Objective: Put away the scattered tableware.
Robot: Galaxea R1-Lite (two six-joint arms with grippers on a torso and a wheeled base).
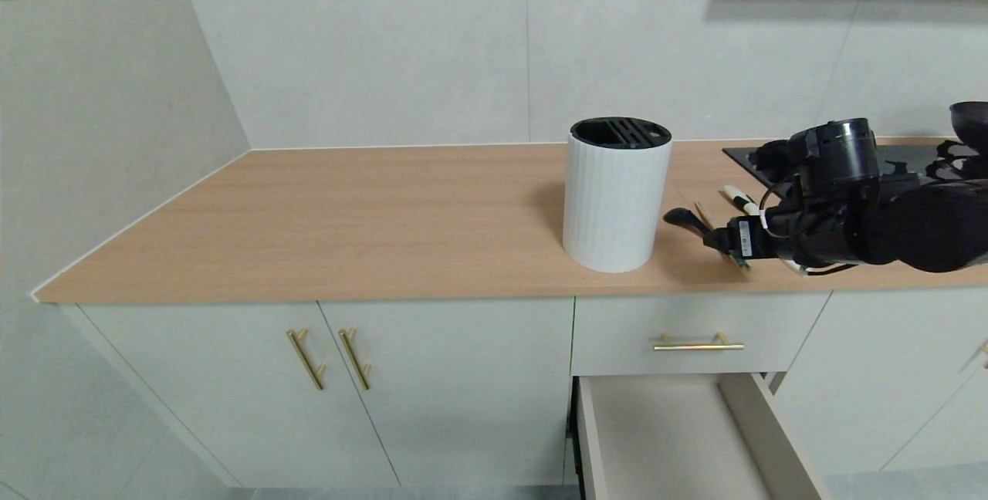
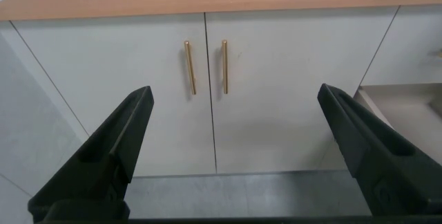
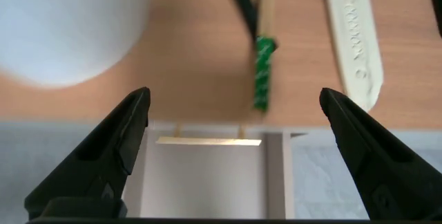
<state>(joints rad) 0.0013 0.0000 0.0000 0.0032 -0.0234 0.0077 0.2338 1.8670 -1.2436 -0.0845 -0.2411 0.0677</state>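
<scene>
— Wooden desk (image 1: 347, 214): where is the tableware laid?
— A green-tipped chopstick (image 3: 262, 79) and a white-handled utensil (image 3: 353, 37) are laid beside the white holder (image 1: 616, 199).
— And the hands?
— The right hand (image 3: 235, 99) is held by the chopstick, and the left hand (image 2: 235, 96) before the cupboard doors (image 2: 276, 92). Both are spread wide, and nothing is gripped.

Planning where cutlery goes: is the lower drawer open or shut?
Open: the lower drawer stands pulled out, its bare inside showing.
</scene>
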